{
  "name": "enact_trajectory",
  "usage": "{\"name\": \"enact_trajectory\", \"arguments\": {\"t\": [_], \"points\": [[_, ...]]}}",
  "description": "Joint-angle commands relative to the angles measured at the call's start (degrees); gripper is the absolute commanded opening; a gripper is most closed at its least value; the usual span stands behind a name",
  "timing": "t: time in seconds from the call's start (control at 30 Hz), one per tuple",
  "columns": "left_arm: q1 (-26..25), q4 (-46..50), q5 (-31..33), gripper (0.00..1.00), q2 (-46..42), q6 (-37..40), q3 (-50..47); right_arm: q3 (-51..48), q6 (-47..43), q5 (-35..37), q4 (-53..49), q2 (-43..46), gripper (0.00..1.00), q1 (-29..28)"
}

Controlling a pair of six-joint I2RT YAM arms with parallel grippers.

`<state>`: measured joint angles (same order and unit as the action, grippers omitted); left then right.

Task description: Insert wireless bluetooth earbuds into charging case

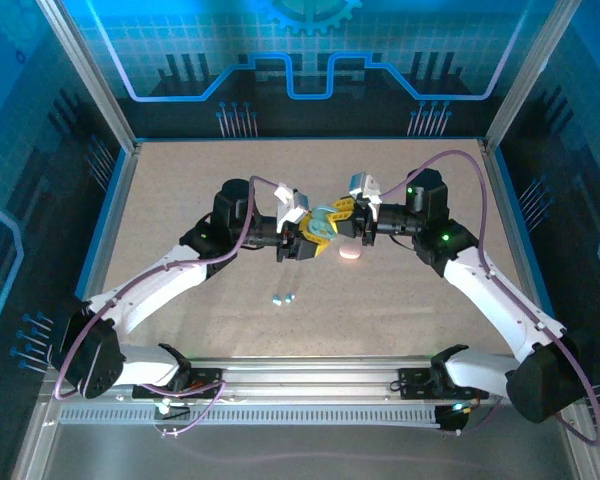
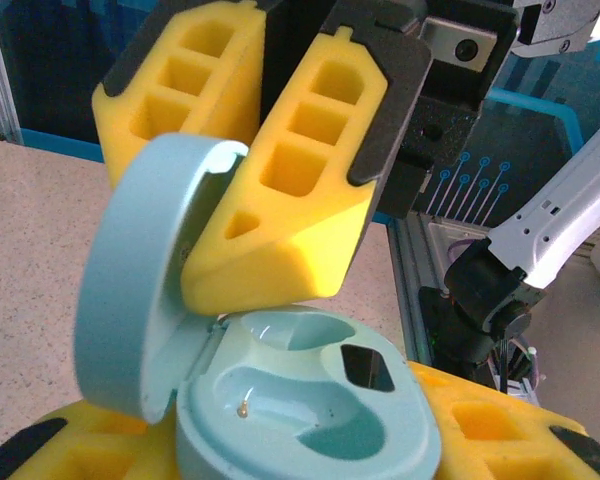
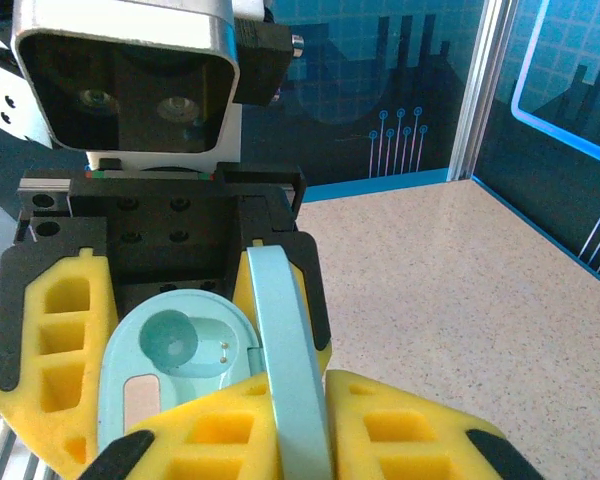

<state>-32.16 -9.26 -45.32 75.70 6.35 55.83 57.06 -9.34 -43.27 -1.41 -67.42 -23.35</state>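
Left gripper (image 2: 280, 455): yellow foam pads (image 2: 500, 440) are closed on the base of the pale teal charging case (image 2: 310, 420), holding it clear of the worktop (image 1: 180, 200). Right gripper (image 3: 290, 440): pads (image 3: 210, 430) are narrow, pinched on the case's lid (image 3: 285, 340). The lid stands hinged open, edge-on between them.

The two wrists face each other over the middle of the worktop, with the case between them. From the left wrist camera, one right-hand finger hangs directly above the open wells and partly blocks the way in. That view shows both wells and one gold contact. The right wrist view shows a round well with two contacts, plus the left gripper's pads flanking the base.

From the top camera, the earbuds (image 1: 280, 298) are two pale specks side by side on the worktop. They lie toward the near edge, well apart from the case. A pink case (image 1: 349, 253) sits on the worktop just beside the right gripper, on its near side.
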Motion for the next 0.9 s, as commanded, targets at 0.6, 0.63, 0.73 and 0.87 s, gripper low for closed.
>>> {"name": "enact_trajectory", "arguments": {"t": [0.6, 0.63, 0.73, 0.87], "points": [[-0.36, -1.69, 2.70, 0.34, -3.37, 1.68, -2.09, 4.50, 12.72, 0.70, -2.56, 3.65, 0.63, 3.34], [-0.28, -2.56, 3.61, 0.34, -3.50, 1.26, -2.58, 4.87, 14.03, 0.49, -2.82, 4.39, 0.65, 3.36], [-0.24, -5.11, 7.03, 0.34, -3.67, -0.14, -3.98, 7.55, 17.15, 3.54, -7.32, 6.16, 0.71, 3.59], [-0.14, -11.12, 11.99, 0.33, -4.56, -2.92, -6.79, 12.23, 20.64, 12.00, -16.92, 6.82, 0.72, 4.65]]}}
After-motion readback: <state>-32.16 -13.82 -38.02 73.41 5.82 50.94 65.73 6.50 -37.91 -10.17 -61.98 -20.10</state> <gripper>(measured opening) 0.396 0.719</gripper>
